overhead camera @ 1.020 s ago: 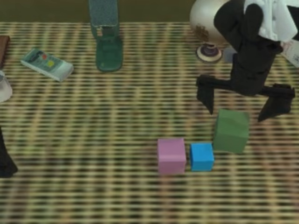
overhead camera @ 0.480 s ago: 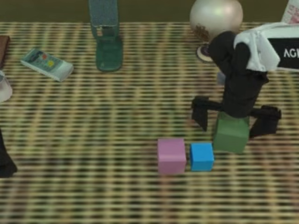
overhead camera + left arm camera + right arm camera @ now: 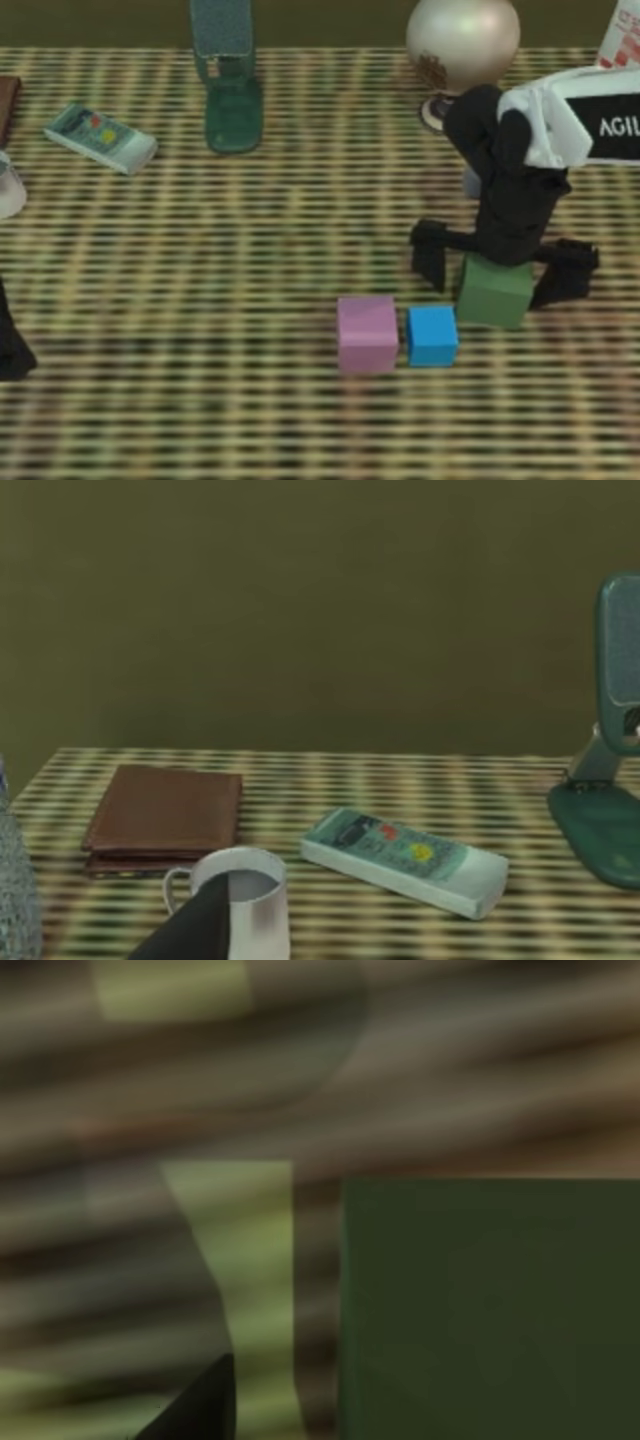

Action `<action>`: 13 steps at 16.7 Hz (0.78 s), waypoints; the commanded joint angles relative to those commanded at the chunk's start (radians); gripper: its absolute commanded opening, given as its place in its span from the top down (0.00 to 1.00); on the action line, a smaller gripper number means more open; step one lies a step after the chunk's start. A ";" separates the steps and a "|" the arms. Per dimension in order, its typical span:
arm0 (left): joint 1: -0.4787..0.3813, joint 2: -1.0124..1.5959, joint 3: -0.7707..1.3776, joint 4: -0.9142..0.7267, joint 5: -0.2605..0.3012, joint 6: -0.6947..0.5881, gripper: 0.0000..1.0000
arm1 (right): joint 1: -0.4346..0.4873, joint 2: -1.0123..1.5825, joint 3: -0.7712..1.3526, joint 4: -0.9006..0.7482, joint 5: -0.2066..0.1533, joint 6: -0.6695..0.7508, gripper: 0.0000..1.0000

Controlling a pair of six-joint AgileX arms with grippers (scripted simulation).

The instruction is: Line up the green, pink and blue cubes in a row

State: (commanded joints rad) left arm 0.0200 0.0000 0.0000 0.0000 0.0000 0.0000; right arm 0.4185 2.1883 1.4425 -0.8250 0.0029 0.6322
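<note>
Three plain matte cubes sat in the lower middle of the top view: a light pink cube (image 3: 367, 333), a smaller bright blue cube (image 3: 432, 335) just to its right with a thin gap between them, and a larger dull green cube (image 3: 494, 291) just right of the blue one and set slightly farther back, so the three did not sit on one line. The right claw (image 3: 503, 266) hung directly over the green cube with its two dark fingers spread wide, one on each side of the cube and neither touching it; it held nothing. In the right wrist view the green cube (image 3: 490, 1305) filled much of the picture as a flat, dark green face. The surface (image 3: 200, 300) was covered in a woven-looking check of pale yellow, green and brown stripes. Farther back stood a teal-green jointed stand (image 3: 228, 80) and a pearly round ornament (image 3: 462, 40) on a small foot, with a flat white-and-teal box (image 3: 100, 137) lying to the left. The left arm was parked at the left edge, where the left wrist view showed a brown wallet (image 3: 165, 818) and a white mug (image 3: 240, 905) against a plain olive wall.
</note>
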 joint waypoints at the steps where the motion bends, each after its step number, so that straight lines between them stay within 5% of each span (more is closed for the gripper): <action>1: 0.000 0.000 0.000 0.000 0.000 0.000 0.00 | 0.000 0.000 0.000 0.000 0.000 0.000 0.23; 11: 0.000 0.000 0.000 0.000 0.000 0.000 0.00 | 0.000 0.000 0.000 0.000 0.000 0.000 0.98; 13: 0.000 0.000 0.000 0.000 0.000 0.000 0.00 | 0.000 0.000 0.000 0.000 0.000 0.000 1.00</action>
State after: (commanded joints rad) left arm 0.0200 0.0000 0.0000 0.0000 0.0000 0.0000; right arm 0.4185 2.1883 1.4425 -0.8250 0.0029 0.6322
